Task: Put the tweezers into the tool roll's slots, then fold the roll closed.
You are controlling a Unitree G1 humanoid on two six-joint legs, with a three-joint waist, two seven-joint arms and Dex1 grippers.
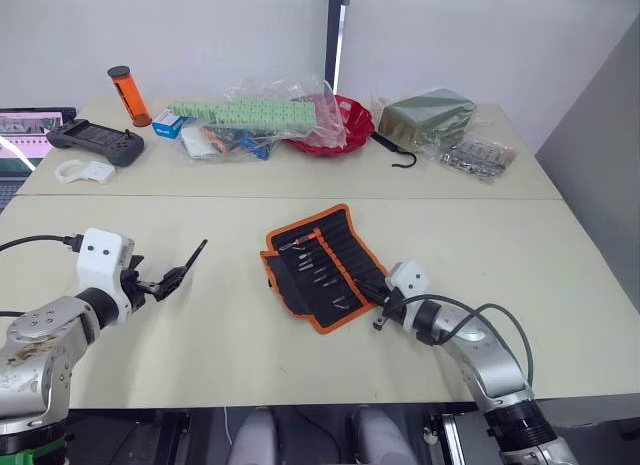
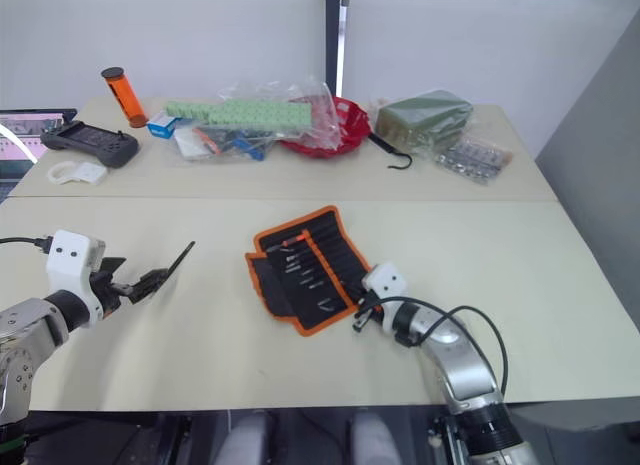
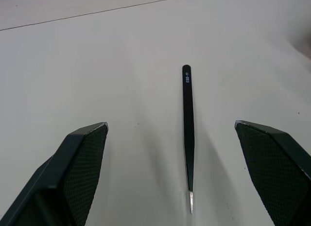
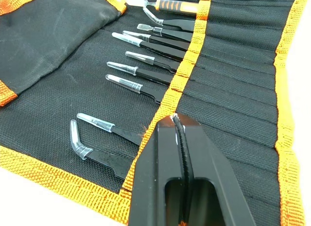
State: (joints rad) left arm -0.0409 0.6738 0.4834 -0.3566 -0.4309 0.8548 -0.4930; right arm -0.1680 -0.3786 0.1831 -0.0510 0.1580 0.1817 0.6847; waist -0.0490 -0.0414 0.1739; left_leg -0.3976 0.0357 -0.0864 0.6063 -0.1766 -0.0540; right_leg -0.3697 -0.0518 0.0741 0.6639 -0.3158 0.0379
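With the left tool (image 3: 170,187) spread astride the loose tweezer (image 3: 188,133) on the table (image 1: 230,325), we close on its mid-shaft, while the right tool (image 4: 177,138), pressed together, pins the tool roll (image 1: 320,265).

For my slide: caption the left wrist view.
Open left claw straddles a slim black pointed metal tweezer lying on the beige table.

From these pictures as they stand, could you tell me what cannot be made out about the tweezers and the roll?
- Right wrist view: the shafts of the stowed tweezers are hidden inside the slots; the right gripper covers part of the tool roll.
- Head views: the stowed tweezers are too small to count reliably.
- Left wrist view: the left gripper fingers are cut off by the edge.
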